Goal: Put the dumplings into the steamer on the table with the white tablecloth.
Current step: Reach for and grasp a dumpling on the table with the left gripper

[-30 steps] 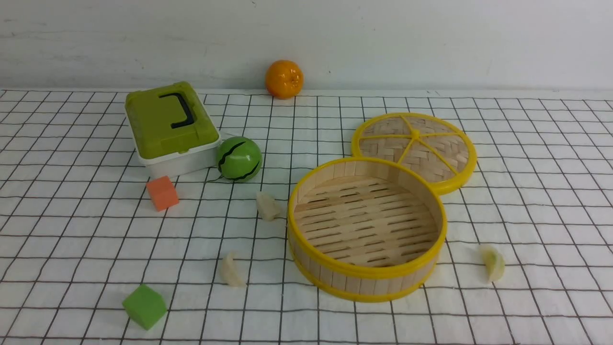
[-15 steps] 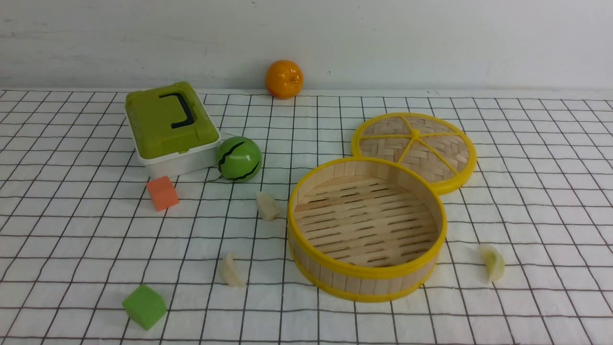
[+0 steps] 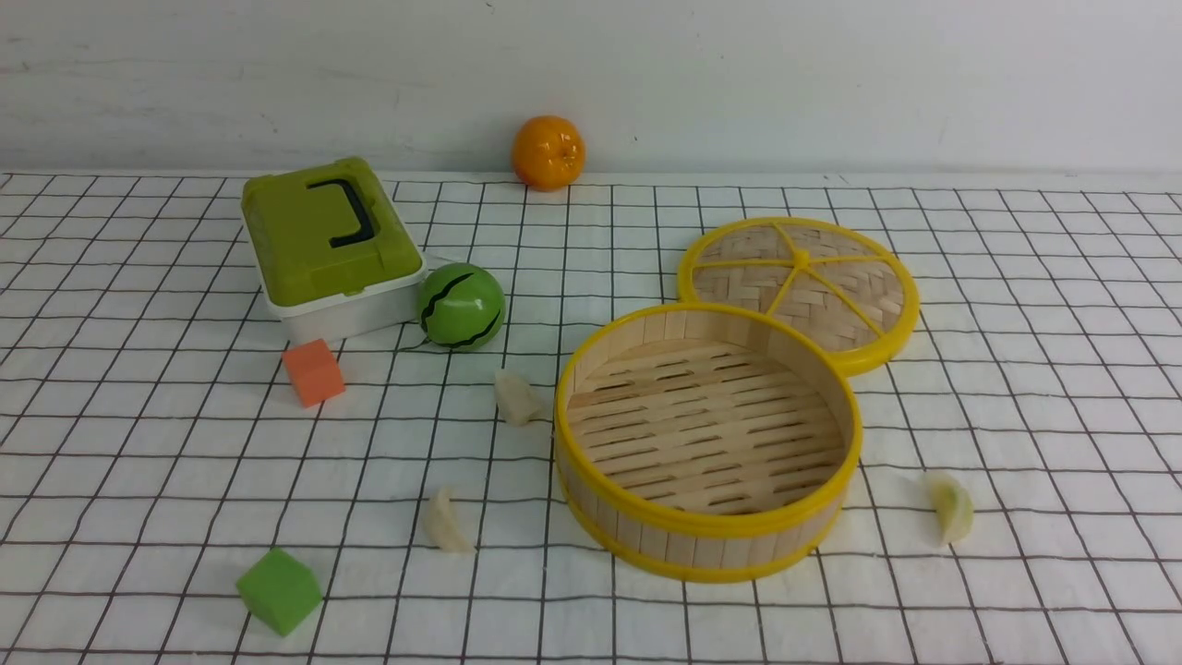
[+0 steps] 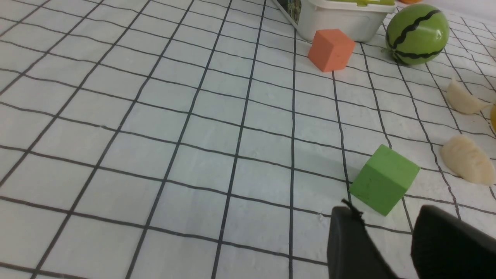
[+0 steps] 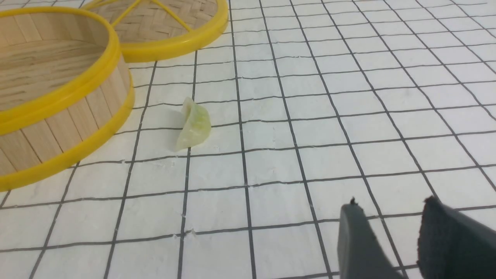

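The steamer stands empty on the white tablecloth, right of centre; it also shows in the right wrist view. Two creamy dumplings lie left of it, one near its wall, one nearer me; both show in the left wrist view, the farther one and the nearer one. The greenish dumpling lies right of the steamer and shows in the right wrist view. My left gripper is open and empty, close to the green cube. My right gripper is open and empty, apart from the greenish dumpling. Neither gripper shows in the front view.
The flat woven lid lies behind the steamer. A green-lidded box, a toy watermelon, an orange cube and a green cube stand on the left. A toy orange sits by the back wall.
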